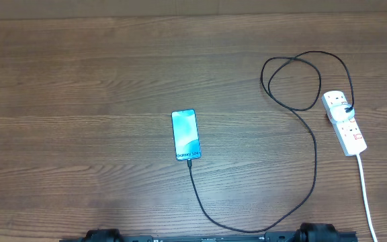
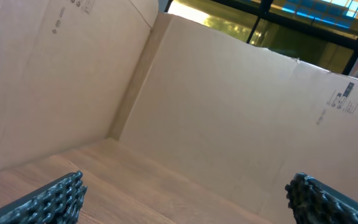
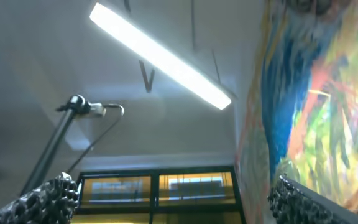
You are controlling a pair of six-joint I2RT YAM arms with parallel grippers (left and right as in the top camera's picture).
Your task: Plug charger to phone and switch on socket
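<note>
Your phone lies flat, screen up, near the middle of the counter, with its lettered end toward the arm bases. The charger meets that near end at its small tip. Whether the tip is seated in the port is too small to tell. From there the black cable swings along the near edge, climbs on the right, makes a loop at the far right and ends at a black plug on the socket. The socket lies near the right edge, well apart from the phone, and its white cord runs off toward the near edge. Its red switch positions are too small to read. Your left end effector is spread wide and holds nothing, its fingers at the lower corners of its view, facing the counter and a cardboard wall. Your right end effector is likewise spread and holds nothing, tilted up at a ceiling light tube and a painted mural.
</note>
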